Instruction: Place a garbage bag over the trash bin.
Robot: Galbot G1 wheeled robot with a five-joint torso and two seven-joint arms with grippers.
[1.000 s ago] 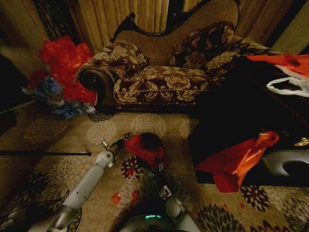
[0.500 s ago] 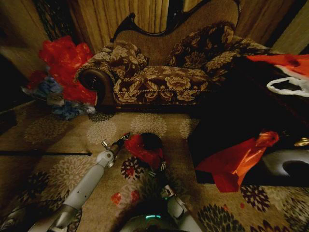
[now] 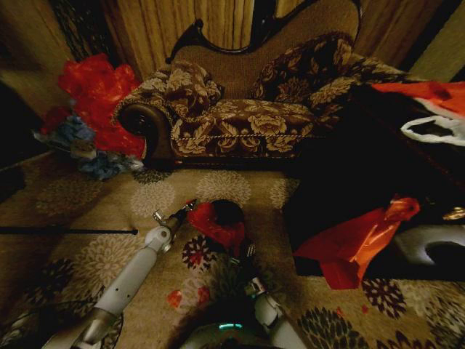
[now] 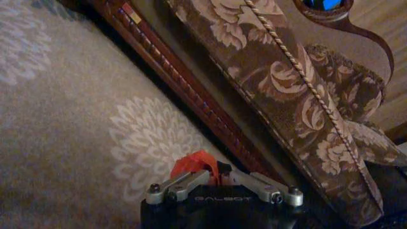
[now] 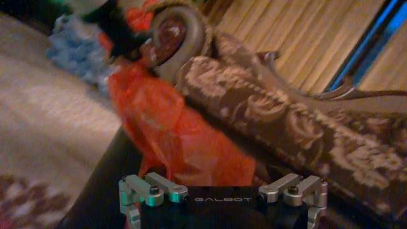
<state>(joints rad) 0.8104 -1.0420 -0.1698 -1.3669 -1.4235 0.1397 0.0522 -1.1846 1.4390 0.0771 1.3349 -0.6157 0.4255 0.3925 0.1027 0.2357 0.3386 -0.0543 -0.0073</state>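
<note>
The left gripper (image 3: 190, 205) is pinched on one edge of the garbage bag (image 3: 215, 222) over the trash bin (image 3: 229, 212), while the right gripper (image 3: 243, 251), jaws spread, sits at the bag's opposite edge.

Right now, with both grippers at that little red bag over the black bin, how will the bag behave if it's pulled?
The garbage bag looks thin and crinkled, so it is probably floppy and very light. It hangs in loose folds in the right wrist view, so it may bunch rather than spread. The small trash bin might tip if tugged sideways.

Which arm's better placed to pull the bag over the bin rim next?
Left, probably. Left claw pinches the garbage bag edge beside the trash bin rim. Right claw sits lower, at the bag's trailing end.
</note>
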